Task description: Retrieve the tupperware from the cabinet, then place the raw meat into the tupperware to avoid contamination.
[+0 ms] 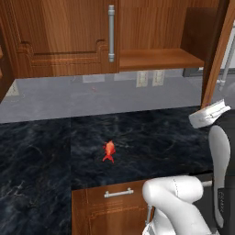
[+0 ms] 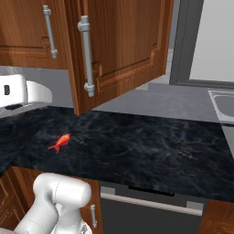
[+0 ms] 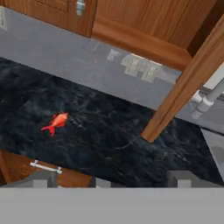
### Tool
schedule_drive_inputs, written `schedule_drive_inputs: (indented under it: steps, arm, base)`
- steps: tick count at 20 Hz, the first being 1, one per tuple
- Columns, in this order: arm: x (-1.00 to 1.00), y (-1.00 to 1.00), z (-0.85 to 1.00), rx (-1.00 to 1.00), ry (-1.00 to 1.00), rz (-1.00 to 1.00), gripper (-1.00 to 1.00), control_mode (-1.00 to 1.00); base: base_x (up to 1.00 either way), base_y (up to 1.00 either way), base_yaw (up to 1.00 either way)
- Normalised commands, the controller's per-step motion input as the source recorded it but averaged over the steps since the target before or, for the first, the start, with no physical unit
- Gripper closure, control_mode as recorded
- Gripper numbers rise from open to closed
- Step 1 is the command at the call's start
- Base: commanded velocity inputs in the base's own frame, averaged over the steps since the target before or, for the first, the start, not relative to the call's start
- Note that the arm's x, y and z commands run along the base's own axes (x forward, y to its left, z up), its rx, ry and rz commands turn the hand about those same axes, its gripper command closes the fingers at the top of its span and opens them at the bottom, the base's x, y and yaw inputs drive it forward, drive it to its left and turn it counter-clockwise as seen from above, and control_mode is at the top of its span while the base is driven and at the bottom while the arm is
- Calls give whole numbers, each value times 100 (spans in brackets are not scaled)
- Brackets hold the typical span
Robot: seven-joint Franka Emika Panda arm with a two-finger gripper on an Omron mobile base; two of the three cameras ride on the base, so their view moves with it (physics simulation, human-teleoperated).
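The raw meat (image 1: 109, 151) is a small orange-red fish lying on the black marble counter (image 1: 41, 156), also seen in the right base view (image 2: 59, 142) and the hand view (image 3: 55, 122). The cabinet (image 1: 59, 36) hangs above; its right door (image 2: 119, 45) is swung open, showing a bare wooden shelf (image 1: 160, 58). The tupperware is out of view. My gripper (image 3: 111, 180) hovers high in front of the counter, well right of the meat. It is open, with nothing between its fingertips (image 3: 39, 179). My white hand (image 1: 209, 114) sits back from the open door's edge.
The open door's lower corner (image 3: 151, 133) hangs close ahead of the hand. Wall outlets (image 3: 140, 68) sit under the shelf. A drawer with a short handle (image 1: 118, 193) is below the counter. A dishwasher front (image 2: 151, 201) and a sink (image 2: 224, 105) lie to the right.
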Motion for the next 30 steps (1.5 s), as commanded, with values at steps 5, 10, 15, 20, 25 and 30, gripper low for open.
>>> schedule_drive_inputs:
  steps: [5, 10, 15, 20, 25, 30]
  arm:
    - [21, 46, -2, -50, 27, 0, -100, -100]
    - [56, 25, -9, -50, 10, 0, -100, -100]
    - [79, -9, -8, -47, 14, -1, -100, -100]
    - [77, -30, -8, -36, 20, -6, -100, -100]
    - [66, -49, -12, -8, 23, -9, -100, -100]
    - [30, -47, 15, -13, 32, -22, -100, -100]
  base:
    - [0, 0, 0]
    - [0, 0, 0]
    - [0, 0, 0]
    - [0, 0, 0]
    - [0, 0, 0]
    - [0, 0, 0]
